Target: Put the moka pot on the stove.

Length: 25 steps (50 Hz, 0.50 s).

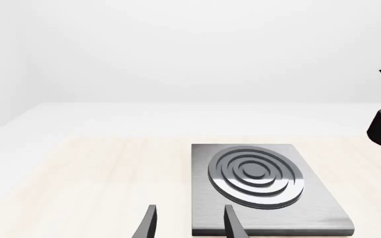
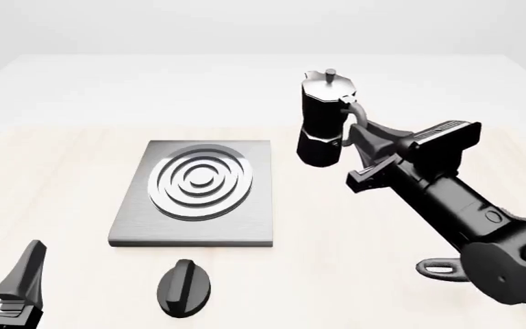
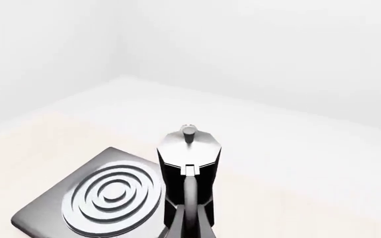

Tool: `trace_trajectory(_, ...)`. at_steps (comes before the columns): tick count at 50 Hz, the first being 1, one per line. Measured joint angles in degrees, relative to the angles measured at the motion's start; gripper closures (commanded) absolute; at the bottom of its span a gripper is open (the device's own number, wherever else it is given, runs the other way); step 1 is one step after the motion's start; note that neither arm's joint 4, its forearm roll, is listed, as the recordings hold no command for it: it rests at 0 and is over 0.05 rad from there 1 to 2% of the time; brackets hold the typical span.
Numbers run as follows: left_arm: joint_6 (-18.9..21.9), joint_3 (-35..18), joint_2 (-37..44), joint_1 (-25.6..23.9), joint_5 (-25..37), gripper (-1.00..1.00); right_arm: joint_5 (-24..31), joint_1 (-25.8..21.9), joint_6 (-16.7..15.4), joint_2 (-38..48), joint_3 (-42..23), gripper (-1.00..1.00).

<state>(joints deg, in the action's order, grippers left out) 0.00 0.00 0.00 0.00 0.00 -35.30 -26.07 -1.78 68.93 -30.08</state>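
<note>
Nearest to us, the left gripper (image 2: 7, 277) sits low at the near edge, fingers apart, nothing between them. Just ahead of it and off to its right lies the flat black knob (image 2: 183, 288), and beyond that the stove (image 2: 194, 226), its rings (image 2: 201, 180) bare. Further right, the right gripper (image 2: 359, 140) is clamped on the curved handle of the moka pot (image 2: 325, 120). The pot looks lifted clear of the table, though I can't be certain from here; it hangs upright at the fingertips, just off the stove's right edge.

Now the risks. The grip is on the handle alone, so the pot's weight hangs out past the fingers; a quick swing left could make it pivot or tip. Coming across too low, its base could clip the stove's raised edge and shove the plate. Released off-centre or while tilted, it could rock on those rings and topple.
</note>
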Motion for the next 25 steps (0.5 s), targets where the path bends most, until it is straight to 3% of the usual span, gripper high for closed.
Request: trace_trajectory(25, 0.0, 0.0, 0.0, 0.0, 0.0, -1.0, -0.8, -2.5, -0.9, 11.9, -13.0, 1.0)
